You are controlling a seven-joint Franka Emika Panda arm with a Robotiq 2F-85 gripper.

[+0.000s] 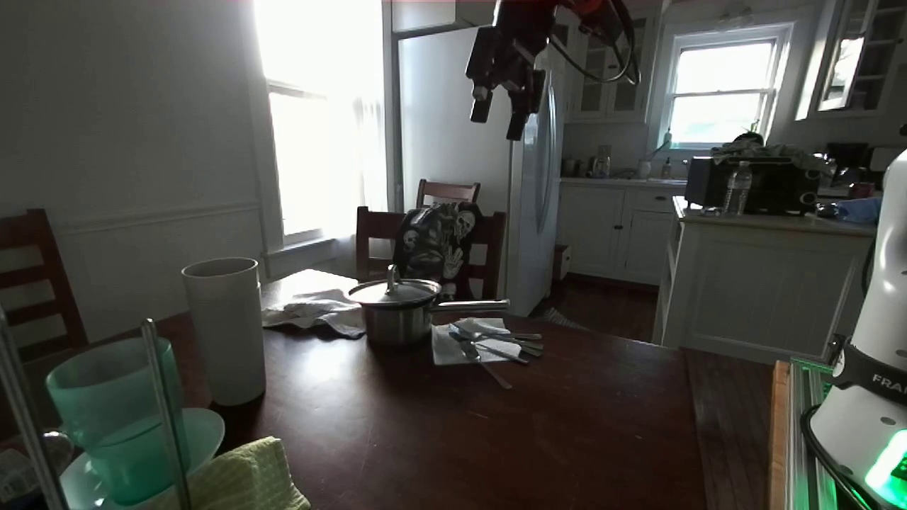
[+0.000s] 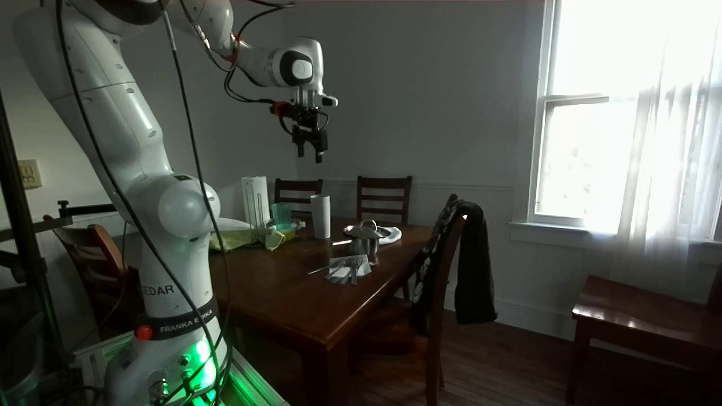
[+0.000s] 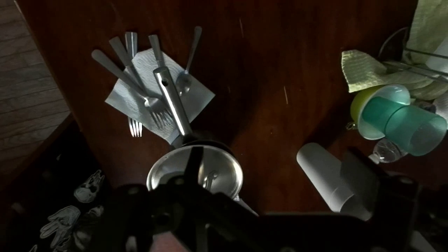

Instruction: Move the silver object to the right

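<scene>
Silver wire makes up the task's thing, a slender stand (image 1: pixel 164 397) rising in the foreground of an exterior view and cut off at the lower left; it stands toward one end of the tabletop (image 1: pixel 453 432), perhaps kept there so that its tall rods stay out of anyone's way; a yellow-green cloth (image 1: pixel 244 474) lies right by it, though whether it runs beneath the base I cannot tell; just beyond the rods a teal cup (image 1: pixel 106 411) stands in a bowl (image 3: pixel 358 101), nested, I would guess, to save room; a white canister (image 1: pixel 225 333) stands upright past those; farther off sits the pot (image 1: pixel 400 326), lid on, its handle reaching over a napkin (image 1: pixel 446 350) that likely serves as a clean bed for the cutlery (image 3: pixel 152 102); above the tabletop hang the fingers (image 1: pixel 516 125), spread well apart with nothing between them, held high probably to clear the canister and the rods; the wrist view puts the pot by one of them and the slender stand off at the edge, so a sideways move seems called for before any lowering around a rod; farther back, a dark skull-printed garment (image 1: pixel 432 244) drapes a chair (image 1: pixel 379 227), whose back seems to serve for hanging it.
</scene>
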